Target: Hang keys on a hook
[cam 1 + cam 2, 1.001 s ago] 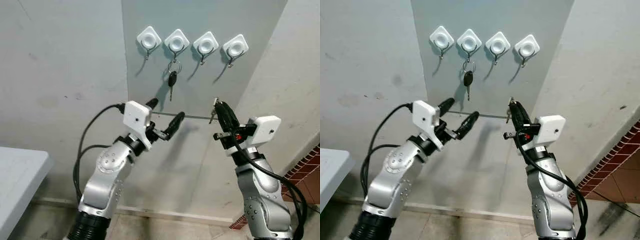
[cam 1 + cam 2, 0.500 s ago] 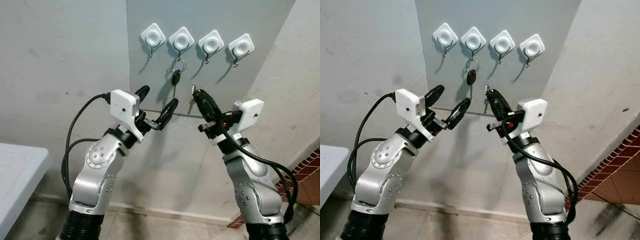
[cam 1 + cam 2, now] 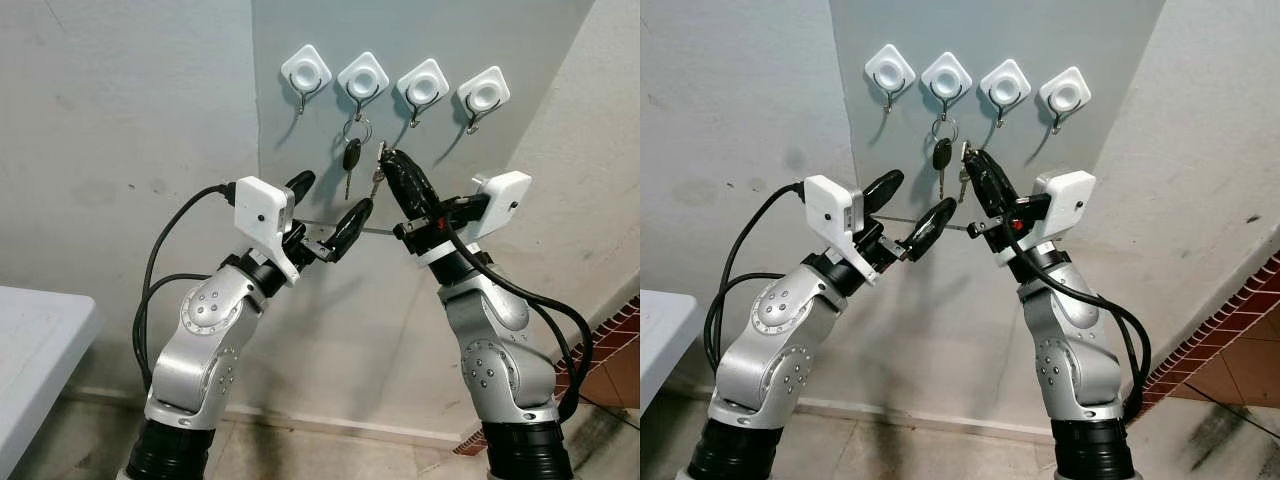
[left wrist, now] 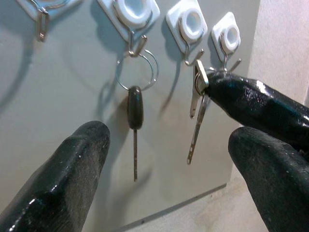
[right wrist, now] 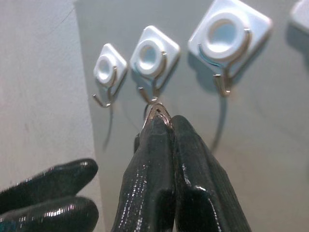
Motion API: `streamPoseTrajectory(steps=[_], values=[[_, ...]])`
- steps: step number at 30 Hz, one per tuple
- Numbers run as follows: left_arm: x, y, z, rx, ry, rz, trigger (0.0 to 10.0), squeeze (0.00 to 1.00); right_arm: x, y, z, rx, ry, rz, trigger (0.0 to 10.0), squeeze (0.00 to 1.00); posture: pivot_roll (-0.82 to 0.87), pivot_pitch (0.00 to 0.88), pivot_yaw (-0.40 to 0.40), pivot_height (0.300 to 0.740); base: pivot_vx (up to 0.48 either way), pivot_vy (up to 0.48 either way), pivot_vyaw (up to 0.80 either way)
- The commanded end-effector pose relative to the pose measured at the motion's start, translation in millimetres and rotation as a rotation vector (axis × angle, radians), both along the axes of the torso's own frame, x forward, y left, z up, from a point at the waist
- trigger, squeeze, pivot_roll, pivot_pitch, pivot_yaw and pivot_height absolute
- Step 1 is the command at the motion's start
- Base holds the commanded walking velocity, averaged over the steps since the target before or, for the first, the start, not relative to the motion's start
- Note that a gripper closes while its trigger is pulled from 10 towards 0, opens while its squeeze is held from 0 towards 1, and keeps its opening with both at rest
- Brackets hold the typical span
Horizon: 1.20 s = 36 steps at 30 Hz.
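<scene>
Four white diamond-shaped hooks (image 3: pixel 422 82) sit in a row on a grey wall panel. From the second hook (image 3: pixel 363 75) hangs a ring with a black-headed key (image 3: pixel 351 155). My right gripper (image 3: pixel 388 160) is raised just right of that key, below the second and third hooks, and is shut on a small bunch of silver keys (image 4: pixel 197 104) that dangles from its tip. The ring of the bunch (image 5: pixel 159 110) peeks out between the pinched fingertips. My left gripper (image 3: pixel 328 200) stands open a little lower, to the left, holding nothing.
A white table corner (image 3: pixel 40 340) lies at the lower left. Red brick flooring (image 3: pixel 615 350) shows at the lower right. The grey panel's lower edge runs along the wall behind the grippers. The first hook (image 3: pixel 303 70) and fourth hook (image 3: pixel 483 92) are bare.
My right gripper has risen and swung left with the silver keys, from the lower right up to just below the hooks. The left arm shifted slightly; its fingers stay open.
</scene>
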State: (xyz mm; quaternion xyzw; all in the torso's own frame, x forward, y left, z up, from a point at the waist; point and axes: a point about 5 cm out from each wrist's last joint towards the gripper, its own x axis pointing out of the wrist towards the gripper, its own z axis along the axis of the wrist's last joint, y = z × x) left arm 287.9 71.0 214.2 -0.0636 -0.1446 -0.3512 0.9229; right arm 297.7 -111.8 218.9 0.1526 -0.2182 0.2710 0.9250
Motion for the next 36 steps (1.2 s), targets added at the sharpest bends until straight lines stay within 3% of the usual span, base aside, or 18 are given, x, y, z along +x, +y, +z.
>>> streamPoseTrajectory(steps=[1, 24, 36], values=[[-1.9, -3.9, 6.1, 0.009, -0.020, -0.031, 10.0, 0.00, 2.0, -0.6, 4.0, 0.018, -0.011, -0.008, 10.0, 0.00, 0.01, 0.000, -0.032, 0.740, 0.000, 0.000, 0.00], [4.0, -1.8, 8.7, 0.042, -0.008, -0.072, 10.0, 0.00, 2.0, 11.2, 14.5, 0.095, -0.076, -0.021, 10.0, 0.00, -0.01, 0.000, 0.063, 0.740, 0.000, 0.000, 0.00], [4.7, -5.2, 10.7, 0.036, -0.009, -0.086, 10.0, 0.00, 4.4, 13.3, 20.2, 0.105, -0.099, -0.018, 10.0, 0.00, -0.01, 0.000, 0.056, 0.740, 0.000, 0.000, 0.00]])
